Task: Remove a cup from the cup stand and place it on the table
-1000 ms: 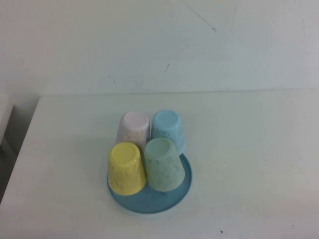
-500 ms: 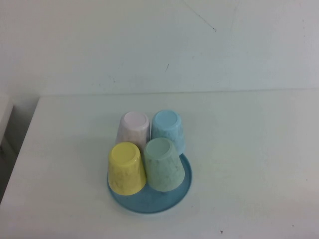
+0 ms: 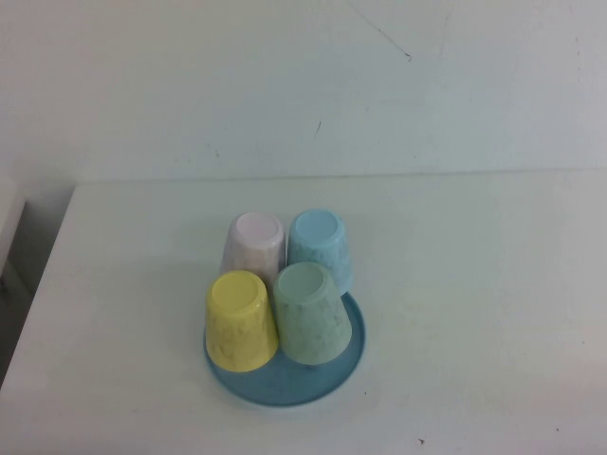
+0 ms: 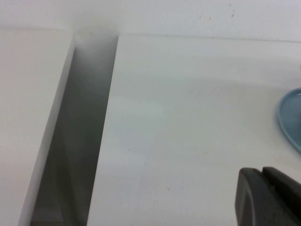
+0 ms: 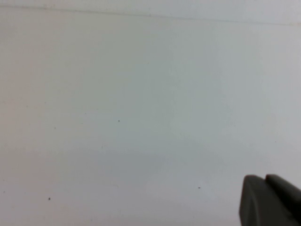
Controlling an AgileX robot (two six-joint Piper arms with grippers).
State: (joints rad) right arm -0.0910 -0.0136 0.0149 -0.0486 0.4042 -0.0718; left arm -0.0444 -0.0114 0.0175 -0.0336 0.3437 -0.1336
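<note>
High view: the yellow cup (image 3: 241, 320) sits upside down at the lower left of the blue stand (image 3: 285, 387), low and a bit left of centre in the frame, right beside a green cup (image 3: 311, 313), with a pink cup (image 3: 254, 245) and a blue cup (image 3: 321, 246) behind them. All of it is on the white table (image 3: 474, 284), no arms in sight. Left wrist view: the left pincer (image 4: 269, 197) is a dark lump at the lower right, pressed together, above bare table, with the stand's rim peeking in at the right edge. Right wrist view: the right pincer (image 5: 270, 201) is at the lower right too, pressed together, over plain table.
</note>
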